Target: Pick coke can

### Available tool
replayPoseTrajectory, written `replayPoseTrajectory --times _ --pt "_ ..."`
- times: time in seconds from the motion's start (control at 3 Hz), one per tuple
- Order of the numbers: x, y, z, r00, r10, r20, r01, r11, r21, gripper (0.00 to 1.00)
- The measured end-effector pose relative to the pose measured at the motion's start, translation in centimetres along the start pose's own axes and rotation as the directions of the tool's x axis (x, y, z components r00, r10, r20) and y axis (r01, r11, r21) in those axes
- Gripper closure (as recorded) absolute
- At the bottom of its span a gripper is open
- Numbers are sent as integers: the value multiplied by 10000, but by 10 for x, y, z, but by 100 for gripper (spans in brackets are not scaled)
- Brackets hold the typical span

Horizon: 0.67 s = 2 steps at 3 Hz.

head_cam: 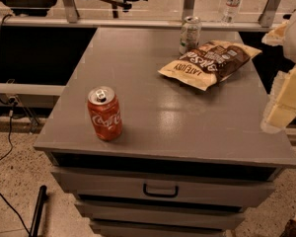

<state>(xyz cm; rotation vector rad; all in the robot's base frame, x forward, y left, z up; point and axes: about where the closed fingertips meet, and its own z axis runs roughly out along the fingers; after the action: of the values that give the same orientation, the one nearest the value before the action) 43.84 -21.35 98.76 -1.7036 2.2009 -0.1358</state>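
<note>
Gripper: pale and blocky, up at the right edge of the scene, by the right side of the cabinet. Its grip is wide open.
Coke can: red with white writing and a silver top. It stands upright near the front left corner of the cabinet top, all by itself, well apart from the gripper.
Cabinet: grey, with a flat top and drawers in front.
Handle: dark, in the middle of the top drawer.
Green can: pale green and silver, upright near the back edge of the cabinet top.
Chip bag: brown and yellow, lying flat just in front of the green can and a bit to the right. I can't see if the two touch.
Bottle: clear, standing behind the cabinet, past the rail.
Cord: black, trailing down to the speckled floor on the left.
</note>
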Motion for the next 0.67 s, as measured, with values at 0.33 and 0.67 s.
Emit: replayPoseTrajectory --times 0.33,0.67 --pt "0 0 0 10000 0 0 0 10000 0 0" --pt "-4 -1 -1 9999 -93 45 93 9999 59 0"
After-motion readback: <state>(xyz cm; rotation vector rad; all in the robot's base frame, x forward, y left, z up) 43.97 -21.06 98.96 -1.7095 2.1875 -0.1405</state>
